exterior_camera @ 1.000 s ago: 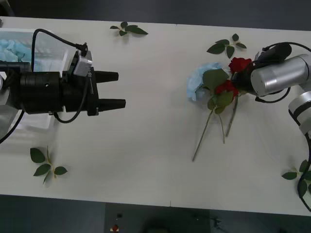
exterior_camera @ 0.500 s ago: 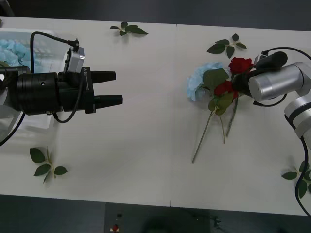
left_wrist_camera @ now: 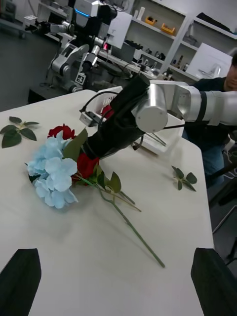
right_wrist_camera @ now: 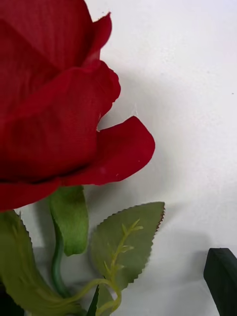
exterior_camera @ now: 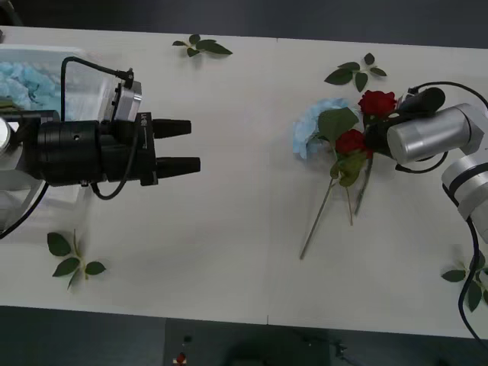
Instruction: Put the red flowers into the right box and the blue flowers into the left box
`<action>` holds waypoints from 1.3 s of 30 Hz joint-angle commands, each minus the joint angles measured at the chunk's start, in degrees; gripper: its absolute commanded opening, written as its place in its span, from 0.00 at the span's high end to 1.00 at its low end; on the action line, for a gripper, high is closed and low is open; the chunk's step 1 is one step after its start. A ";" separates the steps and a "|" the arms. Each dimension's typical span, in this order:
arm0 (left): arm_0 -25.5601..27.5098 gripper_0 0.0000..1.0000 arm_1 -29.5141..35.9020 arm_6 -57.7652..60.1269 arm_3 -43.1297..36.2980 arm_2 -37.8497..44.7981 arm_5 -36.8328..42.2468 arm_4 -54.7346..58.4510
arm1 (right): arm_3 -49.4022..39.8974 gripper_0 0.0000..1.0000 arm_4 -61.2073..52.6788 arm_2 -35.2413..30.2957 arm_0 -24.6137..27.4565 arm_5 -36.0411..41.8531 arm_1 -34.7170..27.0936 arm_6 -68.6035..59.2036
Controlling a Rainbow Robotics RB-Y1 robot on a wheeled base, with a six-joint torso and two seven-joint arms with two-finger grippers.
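Note:
Two red flowers [exterior_camera: 377,101] [exterior_camera: 351,142] lie with a pale blue flower [exterior_camera: 311,126] in a small heap on the white table, right of centre, stems pointing toward the front edge. My right gripper [exterior_camera: 368,139] is down at this heap, open. The right wrist view has a big red rose head [right_wrist_camera: 49,108] close up, its green stem [right_wrist_camera: 57,266] between the black fingers [right_wrist_camera: 222,276]. My left gripper [exterior_camera: 191,145] hovers open over the table's left half, holding nothing. Behind it, the clear left box [exterior_camera: 80,76] holds several blue flowers [exterior_camera: 30,80]. The white right box [left_wrist_camera: 170,129] stands behind the right arm.
Loose leaf sprigs lie at the far edge [exterior_camera: 202,46], behind the heap [exterior_camera: 354,72], at the front left [exterior_camera: 72,259] and at the front right [exterior_camera: 469,278]. A person sits beyond the table's right end in the left wrist view.
My left arm has shifted a little to the right and toward the front. The right arm has settled slightly lower at the heap, and the nearer rose has moved a touch with it.

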 commanded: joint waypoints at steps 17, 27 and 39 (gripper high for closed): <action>-3.11 0.11 -0.02 2.01 -0.88 -0.78 -2.53 0.40 | 2.38 1.00 -0.84 1.23 -1.94 -4.04 1.04 3.05; -4.43 0.11 -0.54 2.01 -0.97 -0.78 -3.05 -2.32 | 1.41 1.00 -3.74 0.61 -2.38 -3.87 -1.78 2.17; -4.43 0.11 -0.81 2.01 -0.97 -0.78 -3.76 -2.23 | -10.89 1.00 -18.25 -1.23 -2.20 8.88 -22.52 3.92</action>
